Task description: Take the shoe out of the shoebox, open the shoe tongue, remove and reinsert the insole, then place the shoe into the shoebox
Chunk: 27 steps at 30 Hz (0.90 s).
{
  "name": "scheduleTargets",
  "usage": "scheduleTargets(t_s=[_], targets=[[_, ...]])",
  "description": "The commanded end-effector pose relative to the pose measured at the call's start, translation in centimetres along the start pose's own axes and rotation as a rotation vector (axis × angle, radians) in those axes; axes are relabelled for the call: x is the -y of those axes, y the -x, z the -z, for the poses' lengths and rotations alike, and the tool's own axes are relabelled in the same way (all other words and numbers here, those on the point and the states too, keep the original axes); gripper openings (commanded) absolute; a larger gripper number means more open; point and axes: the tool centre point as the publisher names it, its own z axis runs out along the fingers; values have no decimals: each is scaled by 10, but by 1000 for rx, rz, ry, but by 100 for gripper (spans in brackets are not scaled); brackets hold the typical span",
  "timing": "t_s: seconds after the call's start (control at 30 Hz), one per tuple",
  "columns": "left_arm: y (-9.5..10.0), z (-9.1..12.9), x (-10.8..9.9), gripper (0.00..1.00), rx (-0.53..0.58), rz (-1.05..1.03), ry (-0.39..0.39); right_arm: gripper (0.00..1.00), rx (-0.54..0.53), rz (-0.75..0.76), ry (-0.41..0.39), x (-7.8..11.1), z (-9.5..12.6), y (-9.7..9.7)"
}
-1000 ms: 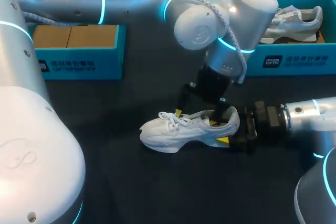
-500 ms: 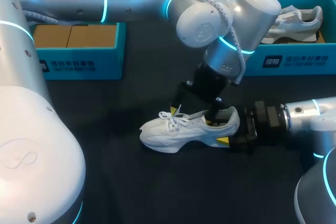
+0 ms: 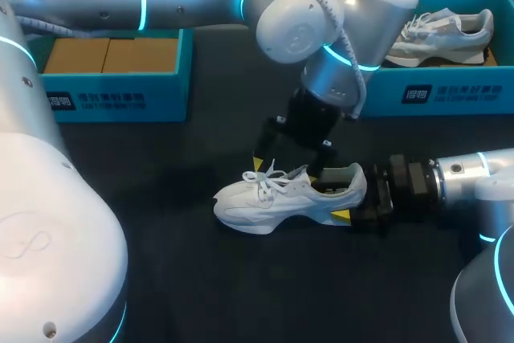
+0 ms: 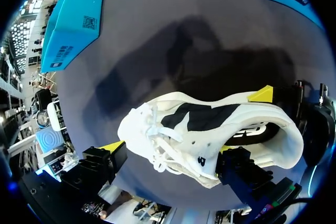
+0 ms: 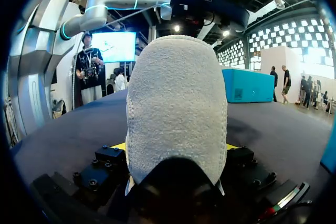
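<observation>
**Centre of the frame: white shoe [image 3: 261, 202] clamped by the heel**

My right gripper [image 3: 351, 195] squeezes the shoe's heel from both sides. The shoe stands on its sole on the dark table [image 3: 177, 279], toe pointing left. My left gripper [image 3: 286, 168] hangs over the laces with its fingers spread apart. At upper right sits a teal shoebox [image 3: 450, 90].

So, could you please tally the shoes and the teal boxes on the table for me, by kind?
Shoes: 2 (loose shoe, boxed shoe)
Teal boxes: 2 (left box, right box)
Total: 4
</observation>
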Motion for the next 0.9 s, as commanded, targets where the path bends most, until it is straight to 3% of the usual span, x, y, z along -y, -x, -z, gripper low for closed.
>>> scheduleTargets(t_s=[0.03, 0.43, 0.53, 0.73, 0.9], targets=[[9, 4, -3, 100, -30, 1, -5, 0, 2, 1, -2, 2, -1, 0], [13, 10, -11, 100, -90, 18, 5, 0, 2, 1, -2, 2, -1, 0], [14, 12, -13, 90, -106, 21, 11, 0, 2, 1, -2, 2, -1, 0], [18, 17, -16, 55, -141, 25, 10, 0, 2, 1, -2, 2, -1, 0], [15, 18, -16, 47, -162, 18, 4, 0, 2, 1, -2, 2, -1, 0]])
